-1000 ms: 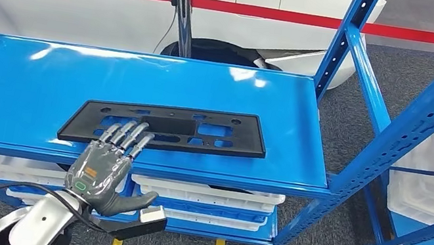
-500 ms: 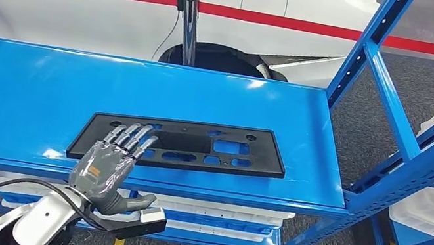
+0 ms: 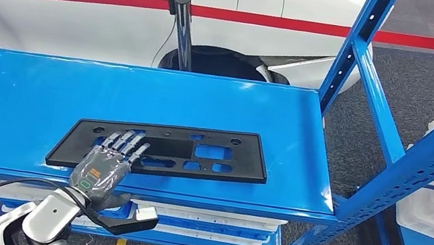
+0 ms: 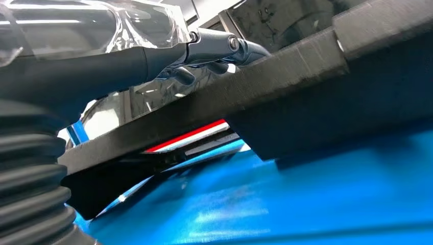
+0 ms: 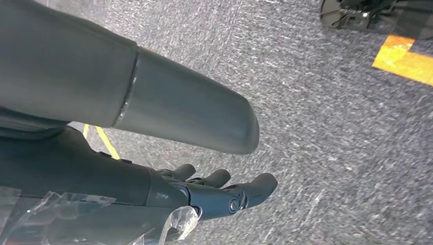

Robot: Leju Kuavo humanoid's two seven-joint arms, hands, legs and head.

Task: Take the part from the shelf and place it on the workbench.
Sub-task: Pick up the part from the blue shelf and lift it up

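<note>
Right now the part (image 3: 160,149), a long flat black plate with cut-outs, lies on the top shelf (image 3: 19,96) of the blue rack, toward its front edge, its long side running roughly 9 to 3 o'clock. The left hand (image 3: 101,168) reaches up from about 7 o'clock. Its fingers (image 3: 124,142) lie stretched out flat over the plate's left portion, while the thumb (image 3: 122,198) sticks out below the shelf's front lip, so nothing is grasped; the fingers rest on the plate. From the left wrist view, the plate's near edge (image 4: 214,97) sits slightly raised above the glossy blue surface, with dark fingers (image 4: 214,43) over its top face.

The right hand (image 5: 168,189) hangs beside the body over grey carpet (image 5: 332,127), fingers apart and lightly bent, holding nothing. Behind the rack stands a white car (image 3: 87,7) with a red barrier belt stretched in front of it. White trays (image 3: 204,223) sit on the lower shelf.
</note>
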